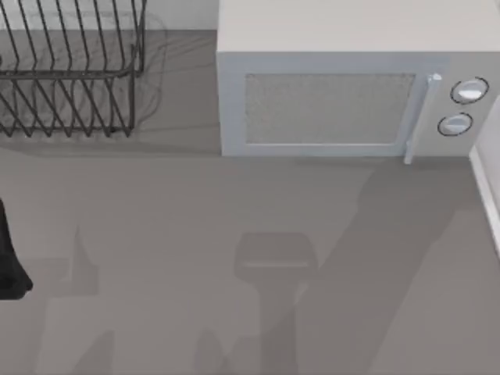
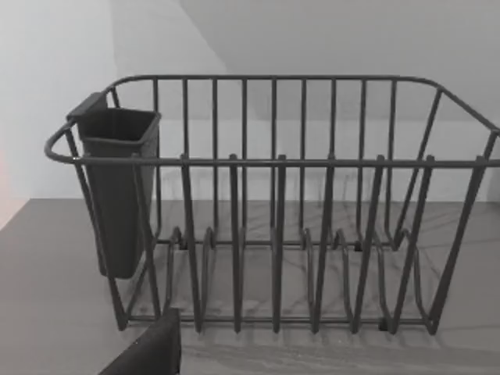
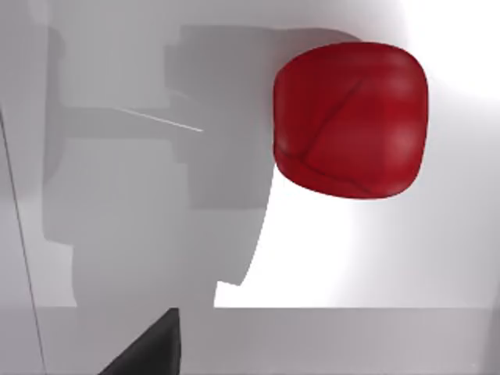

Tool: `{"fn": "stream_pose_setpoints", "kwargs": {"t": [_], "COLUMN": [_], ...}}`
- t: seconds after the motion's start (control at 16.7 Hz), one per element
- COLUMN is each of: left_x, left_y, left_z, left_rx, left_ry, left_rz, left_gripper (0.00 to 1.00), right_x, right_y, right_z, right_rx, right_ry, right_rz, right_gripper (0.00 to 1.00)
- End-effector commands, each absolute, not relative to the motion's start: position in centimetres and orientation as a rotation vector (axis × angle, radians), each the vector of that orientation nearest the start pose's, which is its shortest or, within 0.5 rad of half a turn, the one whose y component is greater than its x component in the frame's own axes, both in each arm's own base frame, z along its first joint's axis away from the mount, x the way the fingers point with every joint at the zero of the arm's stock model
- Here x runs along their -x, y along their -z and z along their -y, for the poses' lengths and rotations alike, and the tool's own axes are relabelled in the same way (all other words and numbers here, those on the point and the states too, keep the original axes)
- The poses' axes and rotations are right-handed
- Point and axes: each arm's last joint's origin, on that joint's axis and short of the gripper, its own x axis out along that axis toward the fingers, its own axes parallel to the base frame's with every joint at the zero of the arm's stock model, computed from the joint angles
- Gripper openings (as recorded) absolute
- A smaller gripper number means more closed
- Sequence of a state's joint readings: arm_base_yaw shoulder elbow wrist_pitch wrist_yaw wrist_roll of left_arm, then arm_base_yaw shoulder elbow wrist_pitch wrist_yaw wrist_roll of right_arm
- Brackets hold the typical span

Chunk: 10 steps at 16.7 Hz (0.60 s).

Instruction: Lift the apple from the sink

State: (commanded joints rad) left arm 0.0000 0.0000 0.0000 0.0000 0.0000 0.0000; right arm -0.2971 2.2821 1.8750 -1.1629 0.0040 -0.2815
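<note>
From my right wrist camera I see the apple [image 3: 350, 119], glossy red and slightly blocky, resting on the pale floor of the sink [image 3: 328, 266]. One dark tip of my right arm's fingers [image 3: 148, 349] pokes into the edge of that view; the apple sits well ahead of it and off to one side, apart from it and not touching. I cannot tell how far those fingers are open, and nothing I can see is held in them. A broad grey shadow lies over the sink floor, between the finger tip and the apple.

My left arm [image 1: 9, 258] is parked at the left edge of the bench [image 1: 195, 219] in the top view. Its wrist camera looks at a dark wire dish rack [image 2: 273, 203] standing ahead of a dark finger tip [image 2: 152, 351], with a dark cup [image 2: 117, 187] hung on one end of the rack. I cannot tell how those fingers are set either.

At the far side of the bench stands a pale microwave [image 1: 344, 86], with the rack beside it.
</note>
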Motion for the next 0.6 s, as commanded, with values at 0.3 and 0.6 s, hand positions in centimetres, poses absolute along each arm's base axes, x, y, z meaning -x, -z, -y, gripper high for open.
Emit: {"fn": "stream_pose_setpoints", "kwargs": {"t": [0.3,0.6], "left_x": [-10.6,-10.6], "left_y": [-16.0,-16.0], "left_z": [0.1,0.1], "left_rx": [0.0,0.0], "left_ry": [0.0,0.0], "left_rz": [0.0,0.0], "left_gripper": [1.0,1.0], "right_x": [-43.3,-43.4], "right_y": [-11.7,-3.5], "right_z": [12.8,13.0], "right_rx": [-0.007,-0.003], "right_ry": [0.004,0.011], "right_rz": [-1.578,-1.553], "right_gripper": [1.0,1.0]}}
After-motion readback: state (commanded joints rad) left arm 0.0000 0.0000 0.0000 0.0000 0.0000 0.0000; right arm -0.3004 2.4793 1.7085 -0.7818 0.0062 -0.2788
